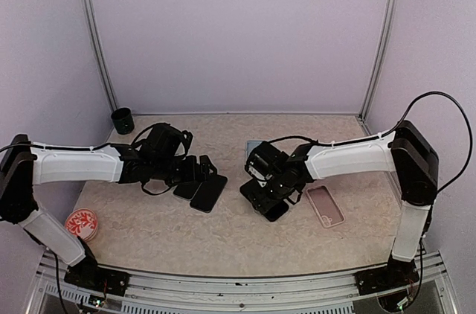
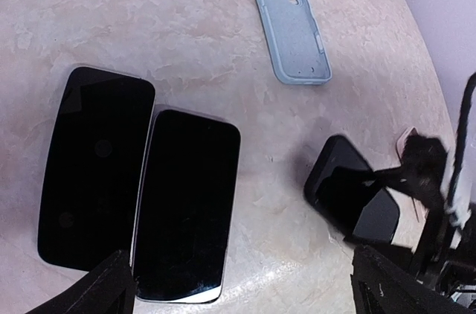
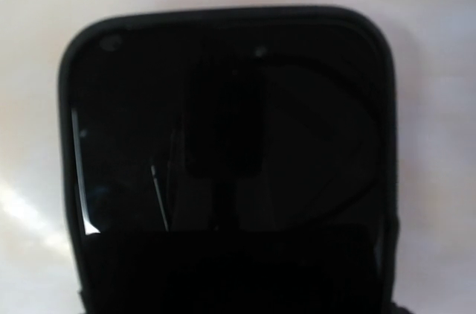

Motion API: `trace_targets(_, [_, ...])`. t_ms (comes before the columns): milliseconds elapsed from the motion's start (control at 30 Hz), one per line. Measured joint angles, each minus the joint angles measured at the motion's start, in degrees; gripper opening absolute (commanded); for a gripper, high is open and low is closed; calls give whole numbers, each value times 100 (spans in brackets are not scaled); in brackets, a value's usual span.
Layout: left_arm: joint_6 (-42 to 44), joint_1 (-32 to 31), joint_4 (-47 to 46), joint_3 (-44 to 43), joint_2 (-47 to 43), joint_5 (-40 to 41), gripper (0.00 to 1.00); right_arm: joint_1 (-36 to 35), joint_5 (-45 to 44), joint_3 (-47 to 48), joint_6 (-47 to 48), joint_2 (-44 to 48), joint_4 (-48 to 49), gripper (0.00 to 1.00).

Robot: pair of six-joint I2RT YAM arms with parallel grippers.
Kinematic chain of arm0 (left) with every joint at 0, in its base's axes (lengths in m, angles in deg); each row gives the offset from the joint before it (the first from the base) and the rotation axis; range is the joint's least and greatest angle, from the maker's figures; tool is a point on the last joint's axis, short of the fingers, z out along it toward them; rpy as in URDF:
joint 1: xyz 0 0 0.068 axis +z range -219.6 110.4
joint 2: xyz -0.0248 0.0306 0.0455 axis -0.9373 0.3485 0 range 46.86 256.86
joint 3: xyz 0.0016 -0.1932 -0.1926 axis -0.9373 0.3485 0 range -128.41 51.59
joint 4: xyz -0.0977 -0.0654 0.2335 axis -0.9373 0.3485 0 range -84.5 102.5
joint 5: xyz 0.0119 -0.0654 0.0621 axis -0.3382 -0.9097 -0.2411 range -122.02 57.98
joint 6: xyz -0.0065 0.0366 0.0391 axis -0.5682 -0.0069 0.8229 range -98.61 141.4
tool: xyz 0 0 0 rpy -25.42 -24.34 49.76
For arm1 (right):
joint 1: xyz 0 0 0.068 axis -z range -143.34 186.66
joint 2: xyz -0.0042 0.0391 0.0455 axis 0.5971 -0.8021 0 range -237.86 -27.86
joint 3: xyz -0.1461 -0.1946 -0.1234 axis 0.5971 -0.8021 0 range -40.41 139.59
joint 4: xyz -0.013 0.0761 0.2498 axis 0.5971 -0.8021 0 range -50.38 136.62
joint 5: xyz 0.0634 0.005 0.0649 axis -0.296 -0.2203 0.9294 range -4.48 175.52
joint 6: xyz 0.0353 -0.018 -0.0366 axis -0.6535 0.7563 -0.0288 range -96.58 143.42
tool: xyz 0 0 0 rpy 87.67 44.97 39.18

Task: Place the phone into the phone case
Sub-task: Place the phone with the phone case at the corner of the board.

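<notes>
Now | left end effector (image 2: pixel 242 284): wide open, empty | right end effector (image 1: pixel 269 201): at black phone (image 3: pixel 223 106), grip unclear

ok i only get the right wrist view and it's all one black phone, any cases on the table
observer: yes, an empty light blue case lies on the far side of the right end effector.
operator: just that one
observer: no, a pink case lies on the table to that end effector's right.
operator: other phones around
observer: a second phone and a third phone lie side by side below the open left end effector.
</notes>
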Motion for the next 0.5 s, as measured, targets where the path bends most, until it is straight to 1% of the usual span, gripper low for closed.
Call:
trace_targets(233, [-39, 2, -33, 94, -13, 0, 99, 758, -170, -15, -146, 562, 0, 71])
trace_targets(500, [-66, 4, -92, 179, -37, 0, 99, 1375, -306, 422, -291, 601, -131, 71])
